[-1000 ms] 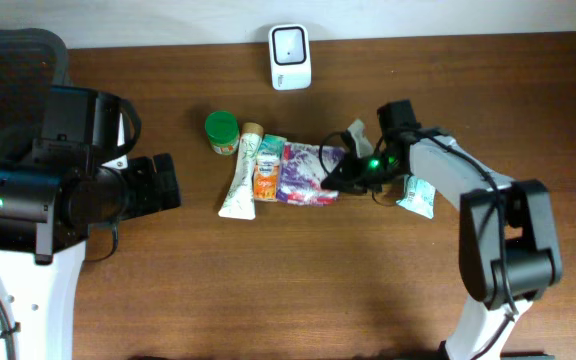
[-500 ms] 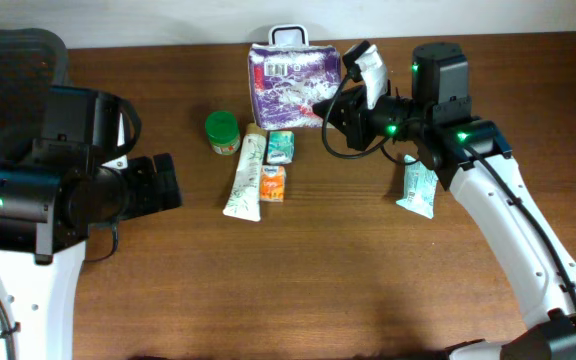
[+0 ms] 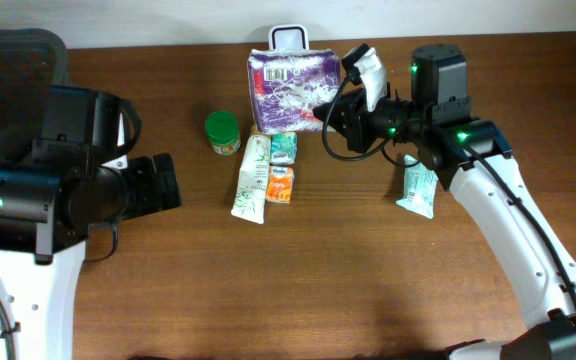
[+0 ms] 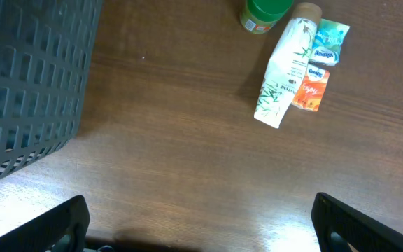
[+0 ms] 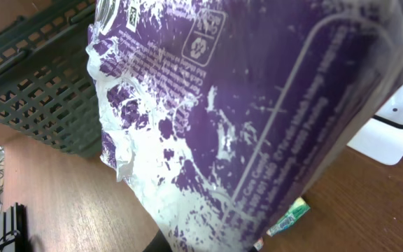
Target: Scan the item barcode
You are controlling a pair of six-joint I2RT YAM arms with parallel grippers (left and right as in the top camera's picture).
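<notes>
The purple packet [image 3: 286,92] has left the row of goods where it lay 1 second ago. It now hangs at the table's far edge, covering most of the white scanner [image 3: 288,36]. My right gripper [image 3: 330,113] is clamped on its right edge. My left gripper [image 4: 200,227] hovers with jaws wide apart, holding nothing.

Pick and carry look done. The read itself I judge still open, since a barcode label [image 3: 286,72] faces up, away from the scanner. The packet is glossy, crinkled film, soft and pillow-shaped. On the wood lie a white tube [image 3: 249,180], a teal pack [image 3: 283,148], an orange pack [image 3: 279,185] and a green-lidded jar [image 3: 222,131].
</notes>
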